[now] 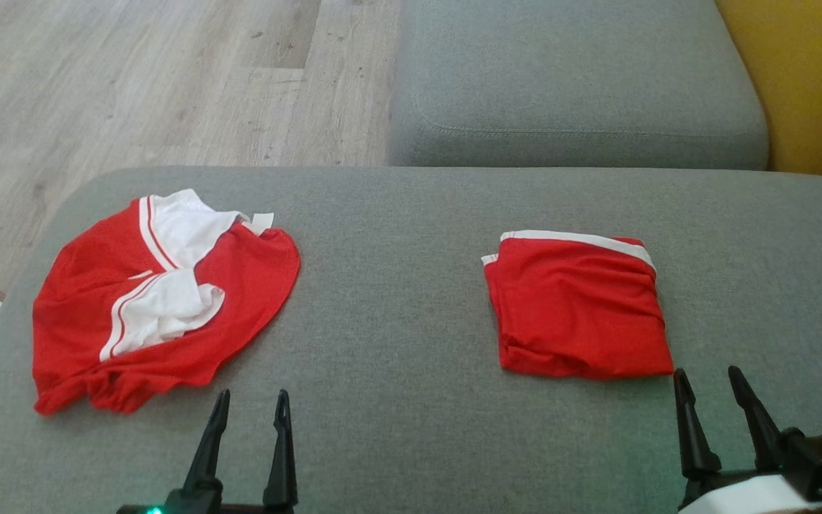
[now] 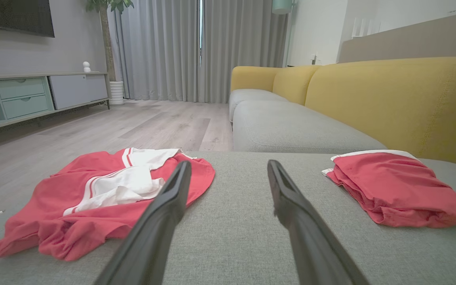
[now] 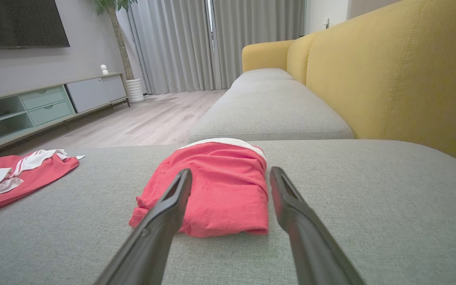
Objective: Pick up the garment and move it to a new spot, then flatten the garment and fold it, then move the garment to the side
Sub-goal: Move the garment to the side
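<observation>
**Folded garment** (image 1: pixel 579 307): red, with a white band along its far edge. It is laid as a compact rectangle on the right half of the near grey seat cushion (image 1: pixel 397 235). Creases are noted across the top layer, and the near edge is slightly rumpled.

**Crumpled garment** (image 1: pixel 161 300): red, with white panels and thin red stripes. It is spread loosely on the left half of the same cushion, well apart from the folded one. The white parts are bunched at its middle and the near hem is wrinkled.

**Right gripper** (image 1: pixel 707 373): seen at the lower right of the head view. Its 2 dark fingers are spread apart and released, grasping nothing. The tips are placed just beside the near right corner of the folded garment; whether they touch it cannot be told. In the right wrist view the folded garment is seen just ahead of the 2 tips.

**Left gripper** (image 1: pixel 253 394): its 2 fingers are likewise parted and empty. The tips are held over bare cushion, near the crumpled garment's near right edge.

**Surroundings:** a 2nd grey cushion (image 1: pixel 575 78) is seen beyond the first, with a yellow backrest (image 1: pixel 810 86) at the right and pale wood floor (image 1: pixel 133 86) at the left. Grey curtains (image 2: pixel 196 51), a low cabinet (image 2: pixel 34 97) and a potted plant (image 2: pixel 107 23) are recorded in the left wrist view.
</observation>
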